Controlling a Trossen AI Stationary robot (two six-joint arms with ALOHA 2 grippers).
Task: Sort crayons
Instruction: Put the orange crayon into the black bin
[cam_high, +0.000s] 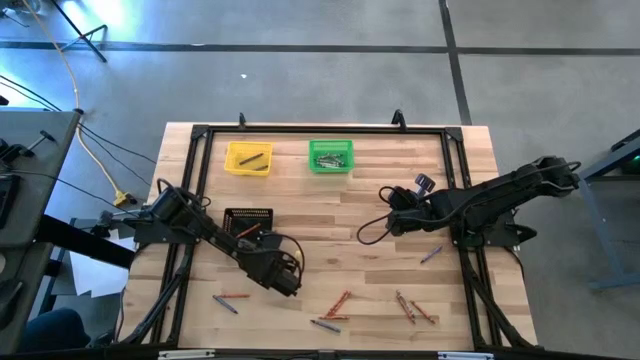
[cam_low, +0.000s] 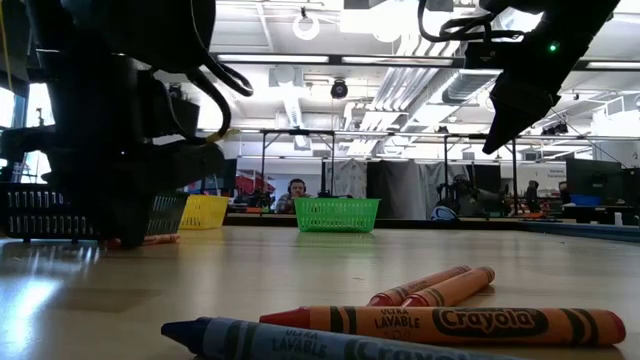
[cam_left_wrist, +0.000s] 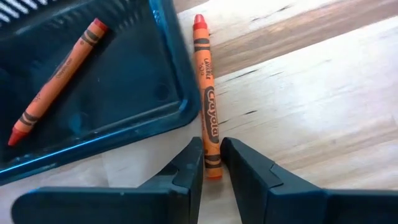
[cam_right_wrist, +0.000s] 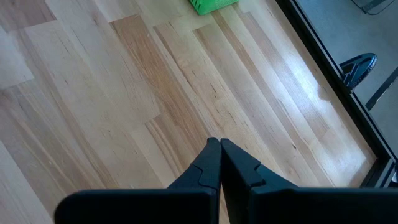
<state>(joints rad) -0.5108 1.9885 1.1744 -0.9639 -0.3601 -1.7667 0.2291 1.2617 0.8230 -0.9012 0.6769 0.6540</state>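
1. Wood-plank table (cam_high: 380, 215) with a black frame, concrete floor around it; the low view looks into an open workshop with a seated person far behind.
2. Left gripper (cam_left_wrist: 211, 163) is closing on the lower end of an orange crayon (cam_left_wrist: 206, 93), which lies flat on the wood just beside the black bin's (cam_left_wrist: 124, 134) outer wall.
3. Inside that black bin lies another orange crayon in the bin (cam_left_wrist: 56, 81), diagonal on the floor of the bin.
4. In the high view the left gripper sits low at left-centre, with the black bin on its far-left side.
5. Loose crayons on the near side: a pair near left (cam_high: 228, 300), a cluster near centre (cam_high: 335, 308), a group near right (cam_high: 412, 308), and one lone crayon (cam_high: 431, 255) right of centre.
6. Low view: orange and blue crayons lie close to the camera.
7. Yellow bin (cam_high: 248, 158) and green bin (cam_high: 331, 156) stand at the far edge, the yellow one holding something thin and dark, the green one small silvery pieces.
8. Right gripper (cam_right_wrist: 219, 149) hangs above bare wood on the right, fingers pressed together, holding nothing.
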